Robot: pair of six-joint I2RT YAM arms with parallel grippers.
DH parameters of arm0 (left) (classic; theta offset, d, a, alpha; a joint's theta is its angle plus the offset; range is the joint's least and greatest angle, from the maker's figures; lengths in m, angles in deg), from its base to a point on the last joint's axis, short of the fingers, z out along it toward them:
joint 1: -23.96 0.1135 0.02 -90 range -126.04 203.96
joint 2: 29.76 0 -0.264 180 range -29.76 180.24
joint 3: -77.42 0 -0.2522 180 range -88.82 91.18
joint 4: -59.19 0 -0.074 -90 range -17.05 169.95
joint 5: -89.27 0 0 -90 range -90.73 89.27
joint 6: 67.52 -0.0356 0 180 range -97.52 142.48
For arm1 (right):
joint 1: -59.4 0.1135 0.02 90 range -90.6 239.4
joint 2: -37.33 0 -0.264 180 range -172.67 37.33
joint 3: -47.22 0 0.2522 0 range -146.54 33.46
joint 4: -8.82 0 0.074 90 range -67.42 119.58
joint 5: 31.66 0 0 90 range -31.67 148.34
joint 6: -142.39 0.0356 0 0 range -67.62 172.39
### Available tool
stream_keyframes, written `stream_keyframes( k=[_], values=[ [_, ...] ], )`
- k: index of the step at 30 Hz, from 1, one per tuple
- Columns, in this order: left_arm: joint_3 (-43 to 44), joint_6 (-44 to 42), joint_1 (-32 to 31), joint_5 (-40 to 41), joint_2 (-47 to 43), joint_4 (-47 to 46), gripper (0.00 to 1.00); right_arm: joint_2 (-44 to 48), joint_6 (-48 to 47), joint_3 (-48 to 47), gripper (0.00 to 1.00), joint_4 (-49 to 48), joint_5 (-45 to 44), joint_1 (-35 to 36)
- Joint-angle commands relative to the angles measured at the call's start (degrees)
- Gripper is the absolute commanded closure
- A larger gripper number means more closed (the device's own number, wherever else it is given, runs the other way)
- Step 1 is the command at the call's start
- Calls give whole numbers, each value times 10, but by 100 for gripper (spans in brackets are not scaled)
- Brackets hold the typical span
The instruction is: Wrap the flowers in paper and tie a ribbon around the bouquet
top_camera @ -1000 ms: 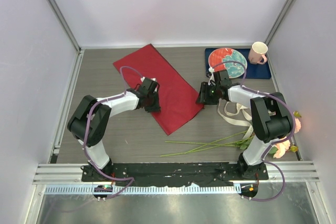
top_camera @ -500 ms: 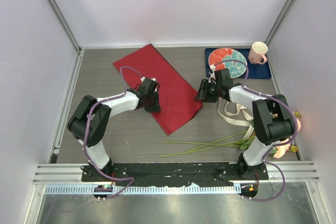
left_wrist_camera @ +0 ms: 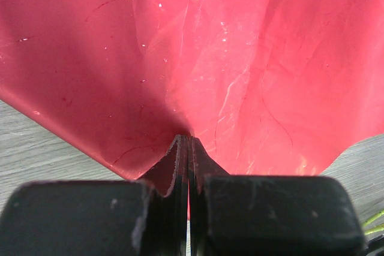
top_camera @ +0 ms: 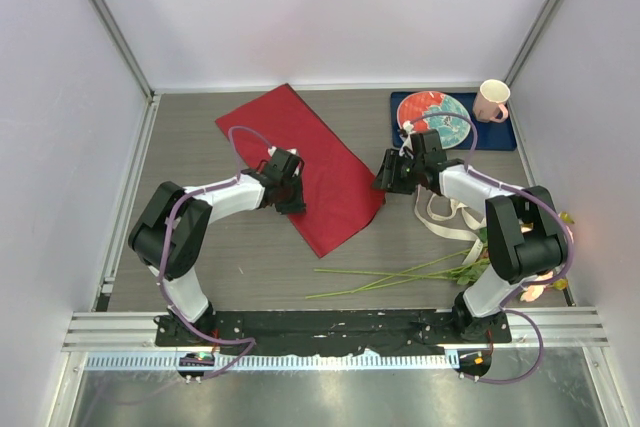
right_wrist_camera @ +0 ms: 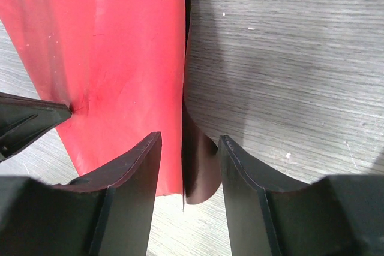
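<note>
We see a grey wood-grain table (top_camera: 250, 257). A dark red paper (top_camera: 330, 172) lies diagonally across its middle, running from far left to near right. A small dark blue mat (top_camera: 500, 135) sits in the far right corner. Nearer us, the cream ribbon (top_camera: 445, 222) lies in loose loops. The flowers (top_camera: 462, 269) lie near the right front edge, their thin green stems pointing left, apart from the paper.

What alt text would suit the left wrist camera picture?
The left claw, shut, pinches the edge of a crimson paper sheet, which puckers at the grip and fills most of the view; grey table shows in the lower corners.
</note>
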Motion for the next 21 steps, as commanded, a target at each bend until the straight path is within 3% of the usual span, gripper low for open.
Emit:
stream_keyframes(
  k=[1, 16, 21],
  values=[
    [-15, 1, -4, 14, 4, -1, 100, 18, 8, 5, 50, -17, 13, 2],
    [-10, 0, -4, 11, 8, 0, 100, 44, -11, 7, 50, 19, -36, 1],
    [-9, -2, -4, 11, 11, 1, 100, 50, -18, -1, 57, 45, -49, 2]
  ],
)
